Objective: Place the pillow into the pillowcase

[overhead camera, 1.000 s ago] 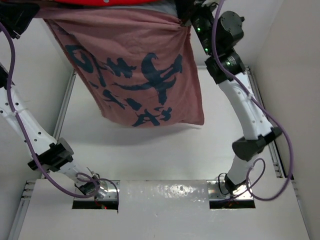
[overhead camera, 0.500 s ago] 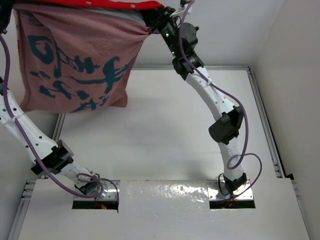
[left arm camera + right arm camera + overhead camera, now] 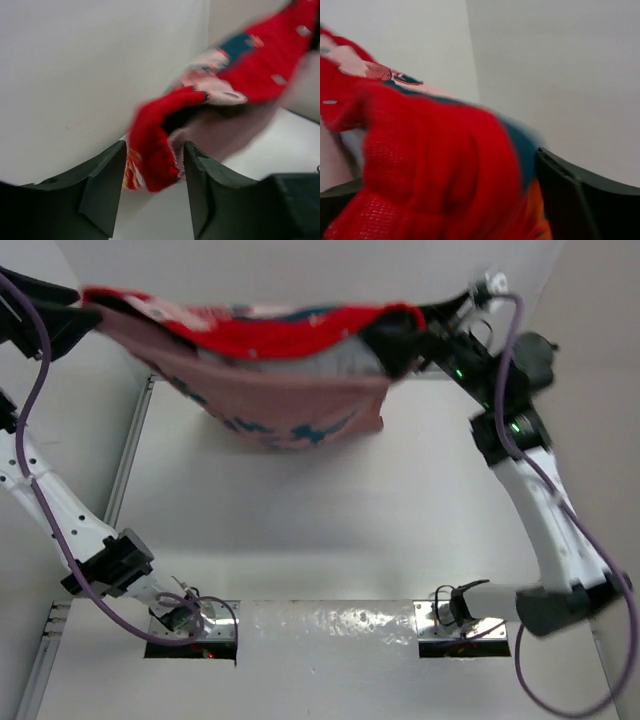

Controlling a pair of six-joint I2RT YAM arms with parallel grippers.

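The pillowcase (image 3: 270, 335), red on one face and pale pink with teal print on the other, sags high over the far side of the table between my two grippers. A pale grey-white patch (image 3: 345, 358), seemingly the pillow, shows inside its right end. My left gripper (image 3: 90, 302) is at its left corner. In the left wrist view the left gripper (image 3: 154, 147) stands open, and a red corner of the pillowcase (image 3: 155, 130) lies loose between the fingers. My right gripper (image 3: 408, 332) is at the right end. In the right wrist view the right gripper (image 3: 445, 170) has its jaws wide, with blurred, bunched pillowcase (image 3: 435, 150) filling the gap.
The white table (image 3: 300, 520) lies below the cloth, with metal rails along its left (image 3: 128, 465) and right sides. White walls stand close behind and to the right. The arm bases (image 3: 190, 625) sit at the near edge, with purple cables looping around them.
The case hung as a flat pink sheet at the upper left; now it spans across between the grippers. The right arm has swung out to the right. Both grippers have opened.
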